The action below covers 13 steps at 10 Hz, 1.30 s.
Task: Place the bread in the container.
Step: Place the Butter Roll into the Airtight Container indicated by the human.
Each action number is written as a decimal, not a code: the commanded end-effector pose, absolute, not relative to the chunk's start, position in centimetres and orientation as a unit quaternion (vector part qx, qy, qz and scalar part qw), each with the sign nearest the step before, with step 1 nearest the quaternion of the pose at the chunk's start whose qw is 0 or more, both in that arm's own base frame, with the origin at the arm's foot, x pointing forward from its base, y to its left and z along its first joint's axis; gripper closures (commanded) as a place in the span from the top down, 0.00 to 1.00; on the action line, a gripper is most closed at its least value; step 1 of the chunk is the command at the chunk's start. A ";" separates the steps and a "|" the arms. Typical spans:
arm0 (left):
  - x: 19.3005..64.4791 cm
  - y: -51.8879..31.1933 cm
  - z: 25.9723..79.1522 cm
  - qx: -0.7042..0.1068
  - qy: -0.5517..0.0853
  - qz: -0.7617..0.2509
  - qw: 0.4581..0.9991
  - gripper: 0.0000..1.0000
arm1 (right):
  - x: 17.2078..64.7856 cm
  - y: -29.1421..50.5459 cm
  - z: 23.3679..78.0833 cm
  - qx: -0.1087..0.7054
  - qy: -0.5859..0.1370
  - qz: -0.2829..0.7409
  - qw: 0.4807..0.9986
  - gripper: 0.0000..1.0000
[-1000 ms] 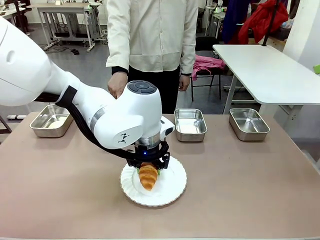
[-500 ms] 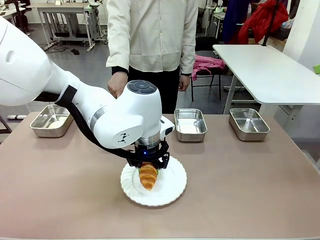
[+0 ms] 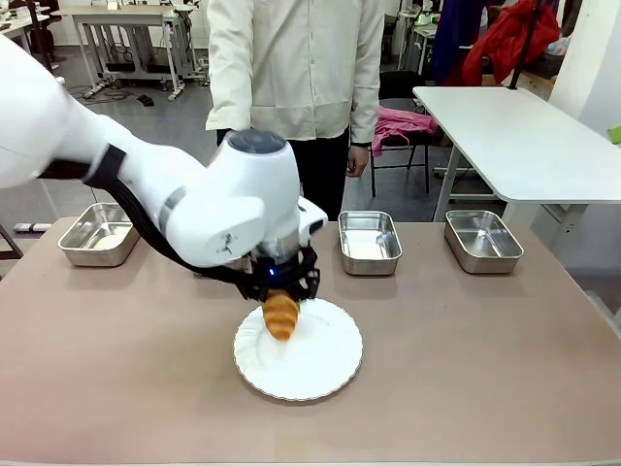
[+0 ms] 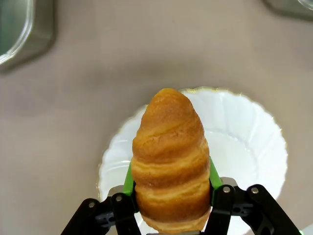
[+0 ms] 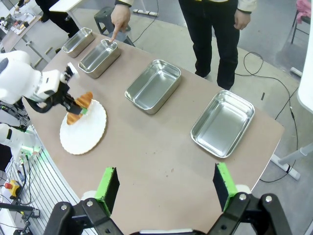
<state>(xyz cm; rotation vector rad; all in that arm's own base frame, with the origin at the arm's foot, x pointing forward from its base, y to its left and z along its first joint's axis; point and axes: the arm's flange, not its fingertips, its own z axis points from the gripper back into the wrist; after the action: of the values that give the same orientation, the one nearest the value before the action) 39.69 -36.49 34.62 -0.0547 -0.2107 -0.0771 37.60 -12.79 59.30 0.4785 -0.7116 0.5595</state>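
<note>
Nearest you on the table (image 3: 116,369) sits one round white scalloped plate (image 3: 310,364), bare on its face. Just above its far-left edge your left gripper (image 3: 281,309) has its fingers clamped on the bread (image 3: 281,316), one golden-brown croissant with a glossy, ridged crust. In the left wrist view the bread (image 4: 170,156) is gripped at its thick lower part between the green pads (image 4: 128,180), its tapered end pointing away from the wrist, with the plate (image 4: 254,142) beneath it. In the front view it hangs clear of the plate, tip down.

Your right gripper (image 5: 166,188) hovers high over the table with its fingers spread wide apart and nothing between them.

Count four steel trays in a row along the far side in the right wrist view. The container (image 5: 100,58) is the second from the far end of the row, and the person's hand (image 5: 120,17) points a finger down at its far rim. The other three are the end tray (image 5: 78,41), the middle tray (image 5: 153,86) and the near tray (image 5: 223,123). All four look empty. The front view shows three: one at far left (image 3: 99,234), one at centre (image 3: 369,243), one at right (image 3: 482,240).

One person (image 3: 296,68) in a pale shirt and dark trousers stands behind the table. You can read no labels or writing anywhere.
</note>
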 end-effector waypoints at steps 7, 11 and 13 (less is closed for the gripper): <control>54.2 -25.3 41.3 -0.015 -0.095 -0.032 0.995 0.59 | 37.7 -12.8 59.4 0.237 -0.350 0.271 0.865 1.00; 58.0 -23.6 39.1 -0.017 -0.096 -0.053 0.994 0.59 | 37.7 -12.8 59.4 0.237 -0.350 0.271 0.865 1.00; 58.7 -23.4 38.0 -0.022 -0.103 -0.051 0.993 0.59 | 37.7 -12.8 59.4 0.237 -0.350 0.271 0.865 1.00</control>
<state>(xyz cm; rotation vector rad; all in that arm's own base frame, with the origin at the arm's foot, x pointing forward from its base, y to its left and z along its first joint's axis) 58.11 -23.73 37.82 -0.0321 -0.1911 -0.0872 37.63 -12.75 59.29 0.4779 -0.7102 0.5600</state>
